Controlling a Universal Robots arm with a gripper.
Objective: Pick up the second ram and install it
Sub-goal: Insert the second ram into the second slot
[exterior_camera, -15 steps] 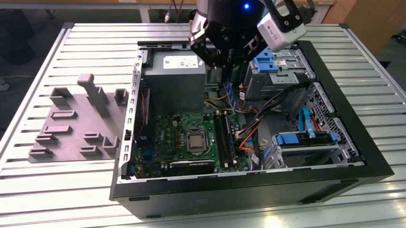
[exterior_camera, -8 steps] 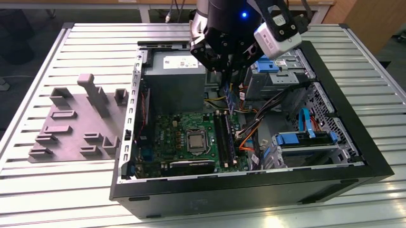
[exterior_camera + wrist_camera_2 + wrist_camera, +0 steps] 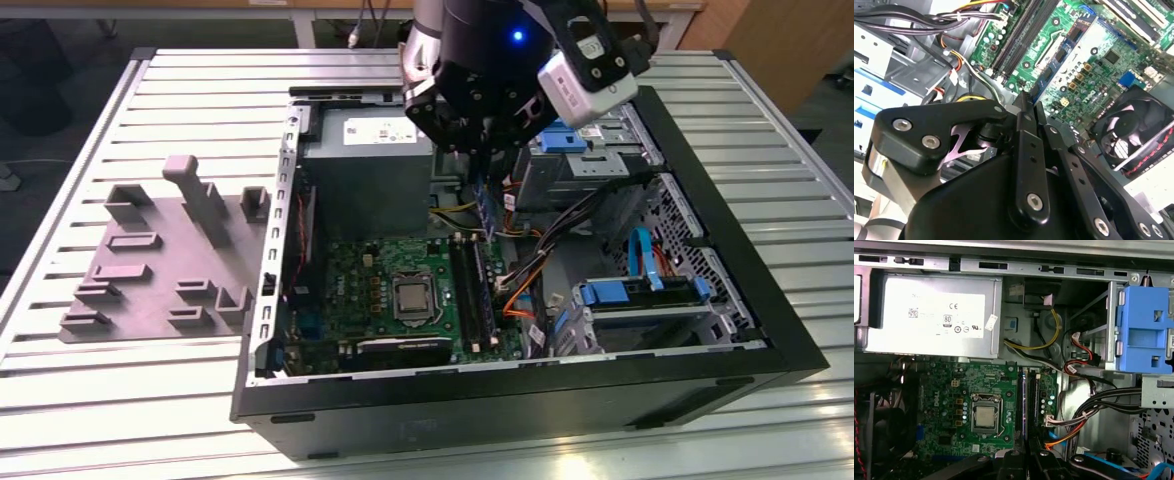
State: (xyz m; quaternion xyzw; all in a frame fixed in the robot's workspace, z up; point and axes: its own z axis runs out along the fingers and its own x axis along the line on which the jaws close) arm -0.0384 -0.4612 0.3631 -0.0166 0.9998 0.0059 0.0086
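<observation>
My gripper (image 3: 483,165) hangs inside the open computer case (image 3: 747,330), over the far end of the green circuit board (image 3: 380,270). Its fingers are shut on the second ram (image 3: 489,205), a thin dark bluish stick that hangs edge-down from them. In the first wrist view the ram (image 3: 1024,405) shows as a narrow bluish edge running out from the gripper (image 3: 1026,459), lined up along the long black sockets (image 3: 1035,400). The second wrist view has the gripper (image 3: 1026,97) pressed together above the board, with the sockets (image 3: 1014,35) beyond. I cannot tell how far the ram is from the sockets (image 3: 470,285).
A grey power supply (image 3: 367,160) sits at the far end of the case. Bundled cables (image 3: 547,265) and blue drive brackets (image 3: 641,295) crowd the exterior view's right of the sockets. A black fan (image 3: 1134,125) is near the board. A grey moulded holder plate (image 3: 160,260) lies on the table outside the case.
</observation>
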